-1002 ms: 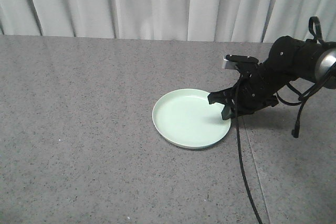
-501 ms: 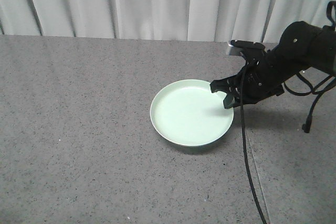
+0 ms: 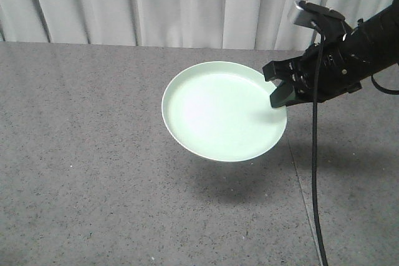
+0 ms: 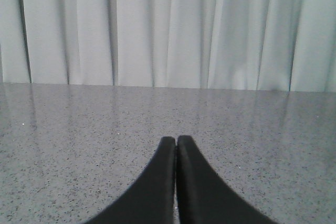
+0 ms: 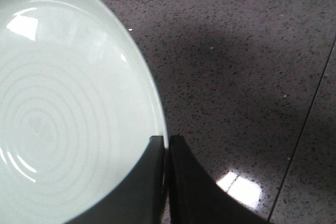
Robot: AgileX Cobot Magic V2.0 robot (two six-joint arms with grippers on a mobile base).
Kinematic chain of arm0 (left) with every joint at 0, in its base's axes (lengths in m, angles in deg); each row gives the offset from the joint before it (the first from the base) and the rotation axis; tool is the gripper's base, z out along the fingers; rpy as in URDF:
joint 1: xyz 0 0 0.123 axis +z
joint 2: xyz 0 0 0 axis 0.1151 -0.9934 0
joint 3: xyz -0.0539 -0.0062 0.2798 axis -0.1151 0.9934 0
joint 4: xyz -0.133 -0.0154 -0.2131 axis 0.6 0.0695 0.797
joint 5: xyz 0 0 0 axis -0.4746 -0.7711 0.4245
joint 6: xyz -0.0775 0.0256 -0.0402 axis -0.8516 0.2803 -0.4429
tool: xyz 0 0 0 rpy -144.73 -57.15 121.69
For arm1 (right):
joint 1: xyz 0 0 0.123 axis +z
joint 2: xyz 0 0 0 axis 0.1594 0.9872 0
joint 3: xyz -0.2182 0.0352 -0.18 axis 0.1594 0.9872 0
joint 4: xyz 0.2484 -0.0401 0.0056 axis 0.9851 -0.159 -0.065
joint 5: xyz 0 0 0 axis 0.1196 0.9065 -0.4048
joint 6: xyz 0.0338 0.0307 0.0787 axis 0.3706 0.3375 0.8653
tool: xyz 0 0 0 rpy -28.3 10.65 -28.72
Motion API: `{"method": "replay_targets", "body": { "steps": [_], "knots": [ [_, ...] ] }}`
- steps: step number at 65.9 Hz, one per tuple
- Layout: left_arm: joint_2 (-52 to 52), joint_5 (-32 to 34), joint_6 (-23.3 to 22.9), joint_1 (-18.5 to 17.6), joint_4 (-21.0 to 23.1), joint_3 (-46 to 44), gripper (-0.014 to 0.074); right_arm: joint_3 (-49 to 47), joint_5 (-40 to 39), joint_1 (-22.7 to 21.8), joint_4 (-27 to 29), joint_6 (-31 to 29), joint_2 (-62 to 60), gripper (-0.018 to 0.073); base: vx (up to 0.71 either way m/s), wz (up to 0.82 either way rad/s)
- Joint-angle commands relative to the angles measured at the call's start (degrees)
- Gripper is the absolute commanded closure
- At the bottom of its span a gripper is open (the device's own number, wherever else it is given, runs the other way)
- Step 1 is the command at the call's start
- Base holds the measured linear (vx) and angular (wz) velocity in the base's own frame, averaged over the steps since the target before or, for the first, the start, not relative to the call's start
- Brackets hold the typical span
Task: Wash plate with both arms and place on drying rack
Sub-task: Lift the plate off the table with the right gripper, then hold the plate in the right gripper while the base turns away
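My right claw (image 3: 280, 95) is clamped on the rim of the plate (image 3: 218, 113), one finger inside and one outside. My left claw (image 4: 176, 142) is pressed together on nothing. I count one plate and one arm (image 3: 368, 42) in the front view. A second ago the plate lay on the grey counter (image 3: 81, 172), and now it hangs tilted above it.

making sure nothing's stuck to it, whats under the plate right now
The plate hangs off the speckled grey countertop, held at its rim by the right pincer. Under it only its shadow shows; the plate's own underside is hidden.
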State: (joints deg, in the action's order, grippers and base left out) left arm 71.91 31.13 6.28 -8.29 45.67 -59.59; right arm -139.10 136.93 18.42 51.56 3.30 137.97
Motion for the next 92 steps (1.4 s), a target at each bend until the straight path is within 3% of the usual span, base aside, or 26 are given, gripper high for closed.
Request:
{"method": "replay_targets", "body": {
  "steps": [1, 24, 32, 50, 92],
  "knots": [
    [0.7, 4.4, 0.0, -0.4, 0.5, -1.6, 0.0603, -1.3, -0.2, 0.4, 2.9, -0.6, -3.5, 0.0568, 0.00, 0.00],
    [0.7, 4.4, 0.0, -0.4, 0.5, -1.6, 0.0603, -1.2, 4.1, 8.6, 1.0, 0.7, -7.0, 0.0568, 0.00, 0.00],
    [0.7, 4.4, 0.0, -0.4, 0.5, -1.6, 0.0603, 4.2, 1.2, 10.0, 1.2, 0.6, -9.9, 0.0568, 0.00, 0.00],
    [0.7, 4.4, 0.0, -0.4, 0.5, -1.6, 0.0603, 18.5, -5.2, 10.0, 1.4, -0.1, -18.4, 0.0568, 0.00, 0.00],
    [0.7, 4.4, 0.0, -0.4, 0.5, -1.6, 0.0603, 19.4, -4.9, 10.0, 1.3, 0.0, -22.1, 0.0568, 0.00, 0.00]
  ]
}}
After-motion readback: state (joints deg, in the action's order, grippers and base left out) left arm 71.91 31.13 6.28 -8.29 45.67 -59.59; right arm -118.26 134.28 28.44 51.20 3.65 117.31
